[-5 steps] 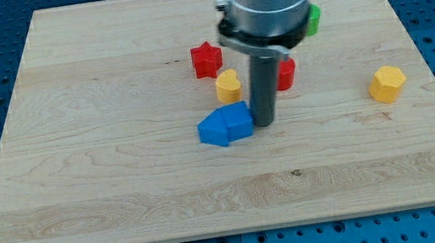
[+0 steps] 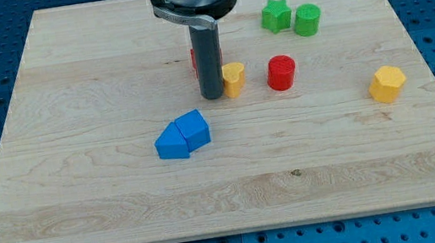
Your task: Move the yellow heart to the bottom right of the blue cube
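Note:
The yellow heart (image 2: 233, 77) lies near the board's middle, a little above centre. My tip (image 2: 213, 96) touches the board right at the heart's left side. Two blue blocks lie joined lower left of the tip: a blue cube (image 2: 193, 130) and a blue wedge-like block (image 2: 172, 143) against its left. A red star (image 2: 196, 62) is mostly hidden behind my rod.
A red cylinder (image 2: 281, 72) stands right of the heart. A green star (image 2: 275, 15) and a green cylinder (image 2: 306, 19) sit at the view's upper right. A yellow hexagonal block (image 2: 387, 83) lies at the right. The wooden board (image 2: 85, 208) ends near the view's bottom.
My tip has moved up and left, from the blue blocks' right side to the heart's left. The blue blocks have slid left and slightly down. The green star and cylinder are now uncovered.

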`<state>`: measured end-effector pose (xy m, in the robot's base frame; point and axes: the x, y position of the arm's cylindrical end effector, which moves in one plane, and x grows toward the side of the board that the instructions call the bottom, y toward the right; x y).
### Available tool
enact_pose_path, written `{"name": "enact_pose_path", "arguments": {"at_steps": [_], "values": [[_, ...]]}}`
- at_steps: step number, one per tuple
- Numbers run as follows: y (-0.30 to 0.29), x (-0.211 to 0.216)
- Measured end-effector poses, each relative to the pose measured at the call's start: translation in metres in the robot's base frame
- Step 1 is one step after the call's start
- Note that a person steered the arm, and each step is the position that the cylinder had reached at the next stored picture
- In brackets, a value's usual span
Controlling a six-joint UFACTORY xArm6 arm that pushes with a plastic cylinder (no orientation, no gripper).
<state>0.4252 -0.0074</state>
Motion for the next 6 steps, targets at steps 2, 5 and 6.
{"name": "enact_pose_path", "arguments": {"at_steps": [2,5,6], "values": [[0.014,-0.036],[0.053,0.023],[0.049,0.034]]}}
